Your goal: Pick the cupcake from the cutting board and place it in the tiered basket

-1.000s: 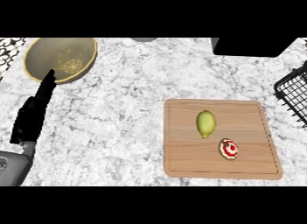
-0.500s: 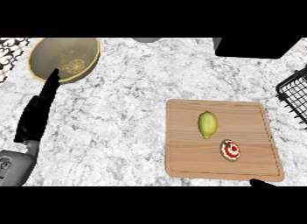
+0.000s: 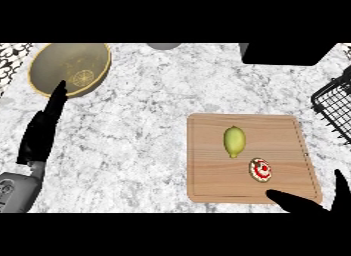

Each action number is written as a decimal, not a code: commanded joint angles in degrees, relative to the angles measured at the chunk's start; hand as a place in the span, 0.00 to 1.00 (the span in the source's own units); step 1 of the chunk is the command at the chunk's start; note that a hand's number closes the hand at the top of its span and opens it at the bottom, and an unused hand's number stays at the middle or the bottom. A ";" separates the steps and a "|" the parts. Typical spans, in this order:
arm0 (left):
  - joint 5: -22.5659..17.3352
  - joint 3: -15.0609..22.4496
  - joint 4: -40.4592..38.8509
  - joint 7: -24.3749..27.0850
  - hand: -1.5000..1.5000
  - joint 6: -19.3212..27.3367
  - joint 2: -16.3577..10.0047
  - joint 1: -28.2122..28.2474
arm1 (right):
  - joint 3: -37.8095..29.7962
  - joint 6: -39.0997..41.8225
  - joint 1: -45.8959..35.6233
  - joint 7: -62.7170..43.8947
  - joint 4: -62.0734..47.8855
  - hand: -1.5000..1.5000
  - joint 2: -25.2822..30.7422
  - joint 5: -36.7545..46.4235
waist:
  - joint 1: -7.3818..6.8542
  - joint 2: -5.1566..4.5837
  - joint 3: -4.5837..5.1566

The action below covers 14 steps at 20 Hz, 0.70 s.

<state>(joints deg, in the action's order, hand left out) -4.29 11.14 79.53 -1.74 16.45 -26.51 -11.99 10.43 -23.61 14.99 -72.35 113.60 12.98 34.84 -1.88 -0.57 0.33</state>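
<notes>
At the near right edge, the right hand (image 3: 303, 205) is seen low in the head view, its fingers (image 3: 281, 196) spread well apart from the thumb and curled round nothing; one fingertip is laid over the near right corner of the cutting board (image 3: 207, 165). At the near left, the grey left forearm (image 3: 8, 192) is seen, and the left hand (image 3: 39, 135) is held above the marbled tabletop (image 3: 134, 140) with its fingers straight and pressed together, pointing away. The cupcake (image 3: 261, 170), topped in red and white, is found on the board's near right part, just beyond the right hand's fingertip and apart from it. A yellow-green lemon (image 3: 235, 141) is set just behind the cupcake, near the board's middle. Further off to the right, the black wire tiered basket (image 3: 344, 110) is cut by the view's edge. At the far left, a grey round bowl with a yellow rim is met in the view by the left fingertips. A dark box (image 3: 281, 52) is seen at the far edge.
</notes>
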 commanded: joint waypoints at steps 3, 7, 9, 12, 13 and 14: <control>-0.27 -1.54 0.10 0.74 0.50 -0.50 -0.63 1.64 | -0.12 9.81 -3.41 -12.92 -1.02 0.00 -5.15 7.10 | 0.83 0.27 -0.03; 0.25 -1.30 1.33 -1.55 0.50 -0.27 -0.59 0.38 | -0.79 13.82 -4.91 -12.92 -2.27 0.00 -9.86 13.02 | 1.05 0.31 -0.02; -0.42 -1.98 1.02 -1.68 0.50 -2.14 -1.81 -0.40 | -0.14 12.78 -8.64 -12.92 -6.98 0.00 -12.74 17.85 | 0.67 0.19 -0.07; 0.79 -1.46 1.28 0.92 0.50 -0.30 -0.01 2.21 | -1.04 17.07 -7.87 -12.91 -3.74 0.00 -12.87 17.96 | 1.26 0.43 -0.08; -0.21 -1.43 1.80 -1.09 0.50 -1.59 -0.26 0.55 | -2.53 16.69 -12.18 -12.91 -7.53 0.00 -12.90 17.23 | 0.63 0.17 -0.09; 2.07 -0.23 1.84 -1.16 0.50 1.42 1.51 1.34 | -1.96 16.06 -9.64 -12.91 -6.78 0.00 -12.92 17.96 | 1.30 0.38 -0.14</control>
<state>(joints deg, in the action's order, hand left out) -3.72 10.07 80.98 -2.38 16.08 -26.53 -10.82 9.07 -12.85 8.25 -72.16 107.48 0.98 50.70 -1.01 -0.28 0.26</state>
